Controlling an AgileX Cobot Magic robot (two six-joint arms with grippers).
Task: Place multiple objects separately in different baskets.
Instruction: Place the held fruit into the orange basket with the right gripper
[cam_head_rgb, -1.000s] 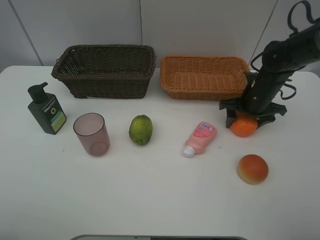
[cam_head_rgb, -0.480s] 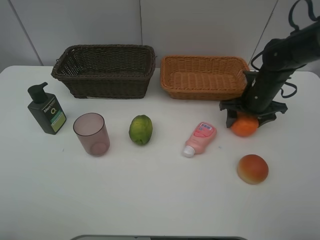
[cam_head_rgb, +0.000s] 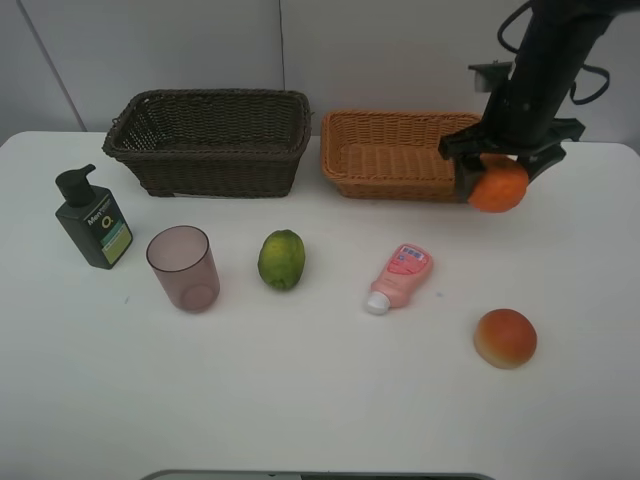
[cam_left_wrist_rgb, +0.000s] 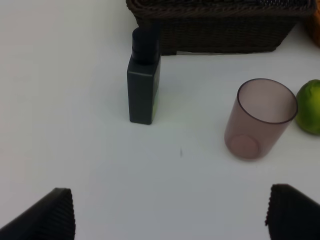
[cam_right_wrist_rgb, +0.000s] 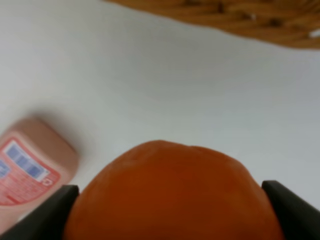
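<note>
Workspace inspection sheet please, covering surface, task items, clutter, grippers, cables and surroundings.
Surface: white table, no spills seen.
Job's things: orange held in the air by the tan basket; dark basket beside it; nothing seen inside either. Pump bottle, cup, lime, pink tube and red-orange fruit on the table, all apart.
Clutter: nothing seen.
Grippers: right gripper shut on the orange; left gripper open, holding nothing.
Cables: black cables looped on the right arm.
Surroundings: white wall panels.
</note>
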